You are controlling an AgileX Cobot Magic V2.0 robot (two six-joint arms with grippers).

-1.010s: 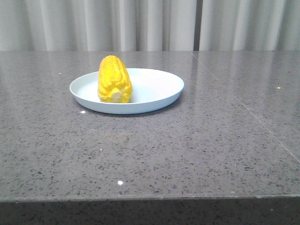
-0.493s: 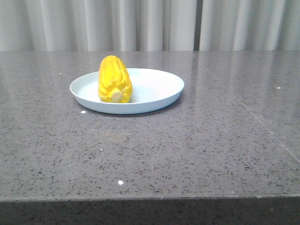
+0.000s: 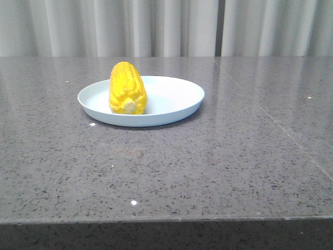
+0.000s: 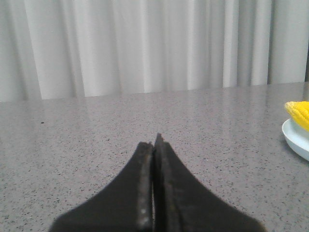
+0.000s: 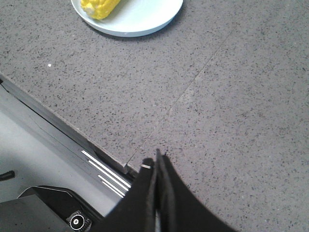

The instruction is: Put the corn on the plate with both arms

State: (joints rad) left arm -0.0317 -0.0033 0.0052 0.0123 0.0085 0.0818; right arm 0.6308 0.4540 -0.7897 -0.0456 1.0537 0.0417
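The yellow corn (image 3: 126, 87) lies on the left part of the pale blue-white plate (image 3: 177, 96), its pale stem end toward the camera. Neither gripper shows in the front view. In the left wrist view my left gripper (image 4: 154, 141) is shut and empty above the bare table, with the corn's tip (image 4: 299, 112) and the plate's rim (image 4: 292, 137) far off at the frame edge. In the right wrist view my right gripper (image 5: 157, 159) is shut and empty over the table's front edge, far from the plate (image 5: 145, 17) and corn (image 5: 99, 7).
The grey speckled stone table (image 3: 218, 166) has a seam (image 5: 193, 82) running across it. White curtains (image 3: 166, 26) hang behind. The table's front edge and the robot base (image 5: 43, 193) show in the right wrist view.
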